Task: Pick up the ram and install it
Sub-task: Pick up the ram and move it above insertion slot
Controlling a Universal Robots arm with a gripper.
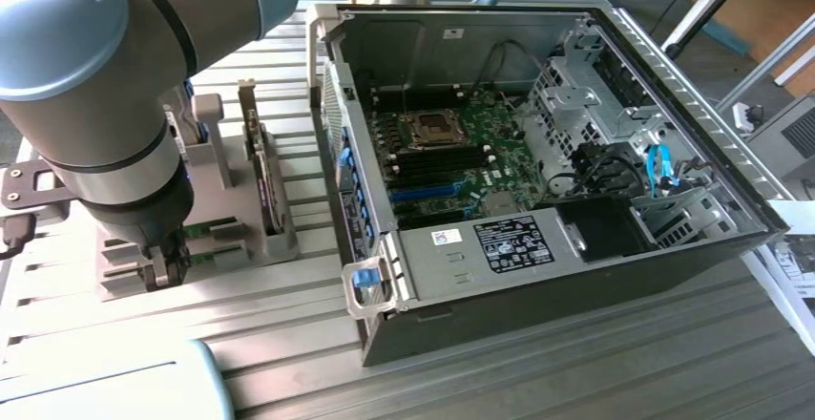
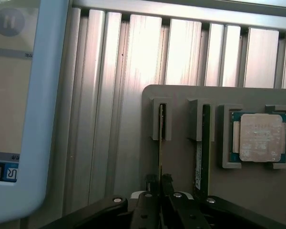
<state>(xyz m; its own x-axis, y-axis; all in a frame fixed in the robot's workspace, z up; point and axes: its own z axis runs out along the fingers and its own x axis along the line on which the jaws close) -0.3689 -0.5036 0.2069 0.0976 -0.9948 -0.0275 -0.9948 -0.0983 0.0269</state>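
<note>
Ribbed aluminium tabletop [image 2: 133, 71] carries the grey plastic holder [image 2: 181, 102] where my black pincer [image 2: 160, 182] looks closed on the thin green ram stick [image 2: 161, 136], still seated in its slot beside its twin [image 2: 205, 143], so I judge lifting and installing into the open computer case [image 1: 612, 248] remain.
</note>
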